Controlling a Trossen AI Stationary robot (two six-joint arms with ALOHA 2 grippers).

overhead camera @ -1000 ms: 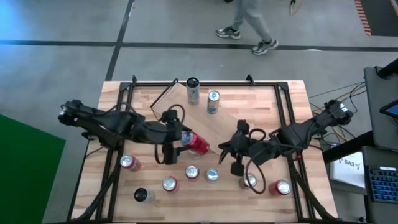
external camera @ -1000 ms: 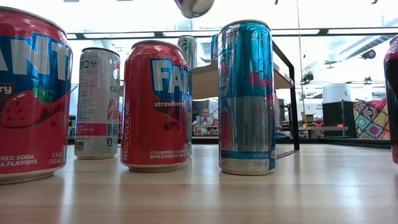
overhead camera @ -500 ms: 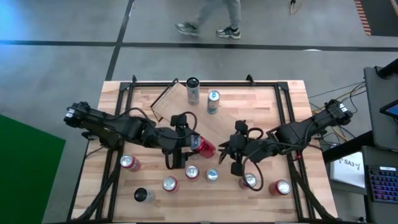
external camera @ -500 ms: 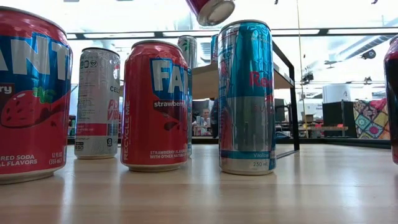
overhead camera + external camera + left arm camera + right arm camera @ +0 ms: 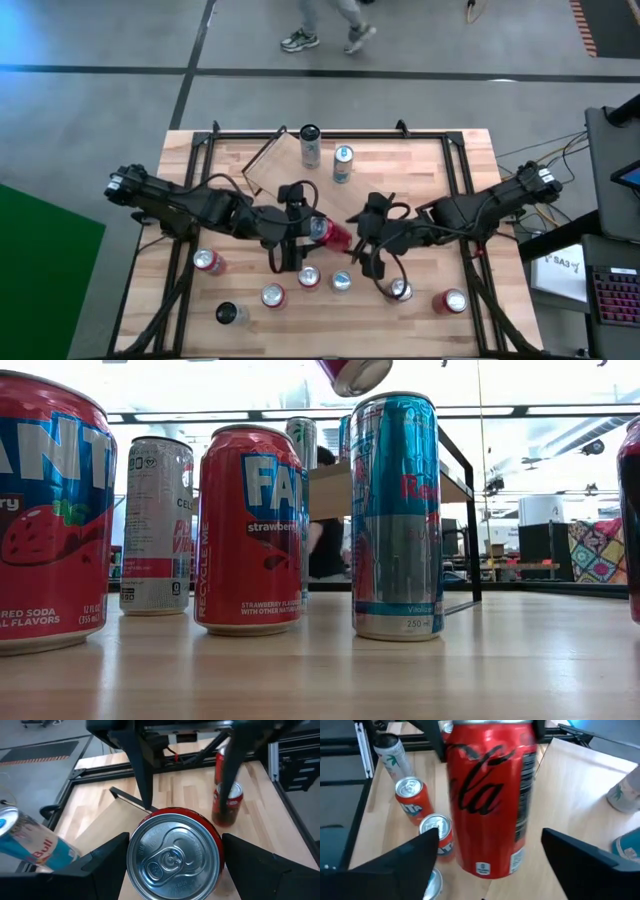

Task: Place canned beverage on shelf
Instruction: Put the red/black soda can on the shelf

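Note:
A red cola can point(image 5: 328, 234) hangs above the middle of the table, with my left gripper point(image 5: 300, 236) shut on it. Its lid point(image 5: 172, 860) faces the left wrist camera. In the low view only its bottom end point(image 5: 355, 372) shows. My right gripper point(image 5: 352, 238) is open. Its fingers point(image 5: 407, 865) stand on either side of the can's bottom end point(image 5: 487, 862); I cannot tell whether they touch it. The shelf point(image 5: 335, 200), a light-wood plank with black end frames, lies slantwise behind the can. Two cans point(image 5: 310, 146) point(image 5: 342, 164) appear to stand on the shelf point(image 5: 335, 485). My left gripper pinches the can's side wall just behind the lid end point(image 5: 131, 870) between its two fingers point(image 5: 107, 857). They come from the table's left, slanting a little down and lying along the can. The can is lifted clear, roughly level, with its bottom toward the right arm.
Several cans stand along the table's near part, among them red ones point(image 5: 208, 262) point(image 5: 308, 277) point(image 5: 450, 300), a slim blue one point(image 5: 341, 282) and one point(image 5: 400, 290) under my right arm. A person point(image 5: 330, 20) walks on the floor beyond the far edge.
My left gripper has carried the red can a little toward the table's right, into reach of the right arm. My right gripper has moved left toward the can and has opened, so that its fingers now stand around the can's bottom end.

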